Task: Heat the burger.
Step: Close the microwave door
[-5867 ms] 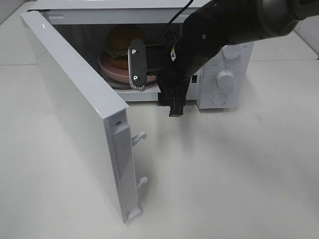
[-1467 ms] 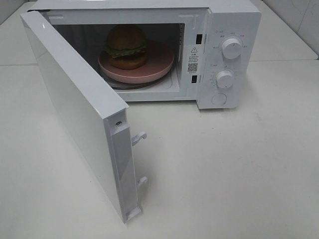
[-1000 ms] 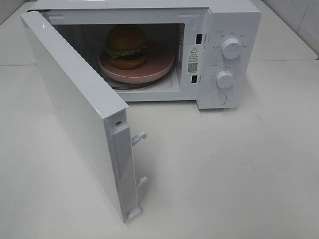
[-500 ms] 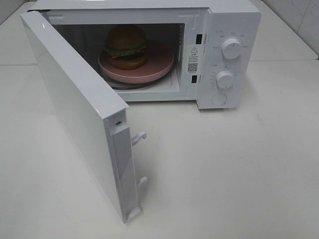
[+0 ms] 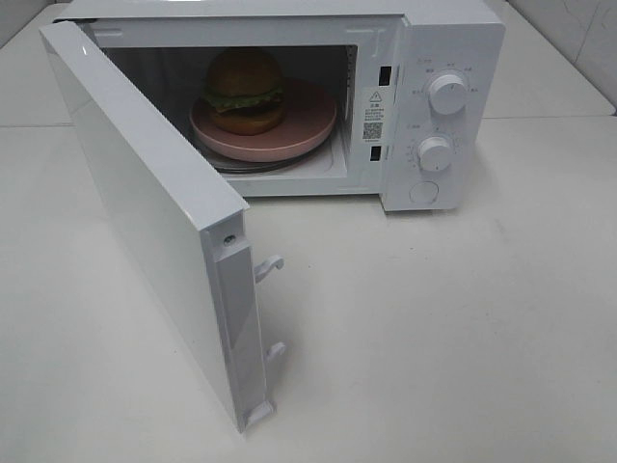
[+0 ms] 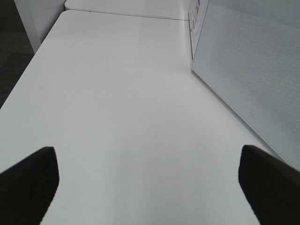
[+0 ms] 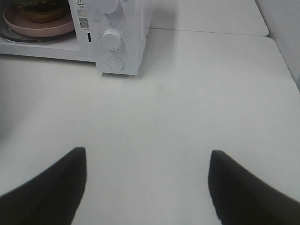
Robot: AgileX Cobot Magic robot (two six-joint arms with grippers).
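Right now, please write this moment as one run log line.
burger: on plate inside microwave | door: open | left claw: open, empty | right claw: open, empty

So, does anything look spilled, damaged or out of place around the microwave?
Nothing stands out. The burger sits upright on the pink plate inside the microwave, a little off the plate's centre; the door stands wide open.

- burger [image 5: 244, 89]: golden-brown bun, green lettuce frill, dark brown patty.
- plate [image 5: 313, 121]: pale pink, uniform.
- microwave [image 5: 453, 39]: white casing; knobs [image 5: 447, 94] white; label [image 5: 373, 114] by the cavity printed black on white, with a QR square.
- microwave door [image 6: 253, 70]: white, its panel covered in a fine grey dot grid.
- surface [image 5: 434, 318]: plain off-white.
- left claw [image 6: 146, 178]: fingers black.
- right claw [image 7: 147, 161]: fingers black.
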